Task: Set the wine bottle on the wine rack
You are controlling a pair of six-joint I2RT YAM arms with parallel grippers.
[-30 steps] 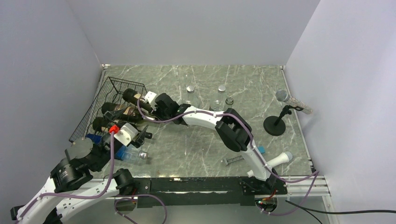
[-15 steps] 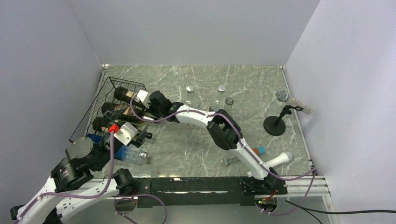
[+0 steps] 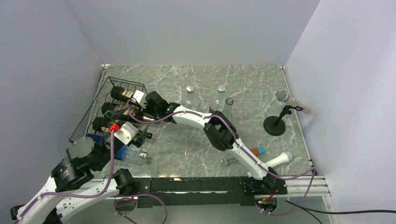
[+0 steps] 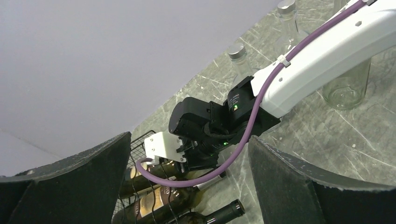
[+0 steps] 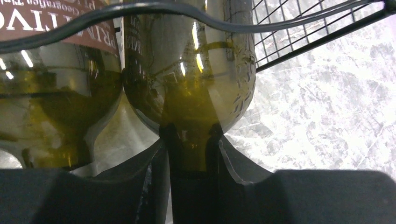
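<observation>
The black wire wine rack (image 3: 93, 109) stands tilted at the table's left edge. Three dark bottles lie in it side by side. My right gripper (image 3: 141, 104) is loosening around the neck of the far one, the wine bottle (image 3: 119, 93). In the right wrist view that green glass neck (image 5: 189, 149) sits between the fingers, with a neighbouring bottle (image 5: 56, 93) touching its shoulder and a rack wire (image 5: 280, 21) across the top. My left gripper (image 3: 147, 132) hovers open just in front of the rack, holding nothing. Its wrist view looks at the right gripper (image 4: 201, 135) over the bottles (image 4: 159, 200).
Two clear capped bottles (image 3: 190, 94) (image 3: 221, 95) and an uncapped clear bottle stand mid-table. A microphone on a stand (image 3: 280, 116) is at the right. A blue plastic bottle (image 3: 128, 154) lies by the left arm; small items (image 3: 258, 150) and a white handle (image 3: 278, 159) lie near the right base.
My right gripper has slid left with the wine bottle, carrying it deeper into the rack beside the other two. The left arm has not moved.
</observation>
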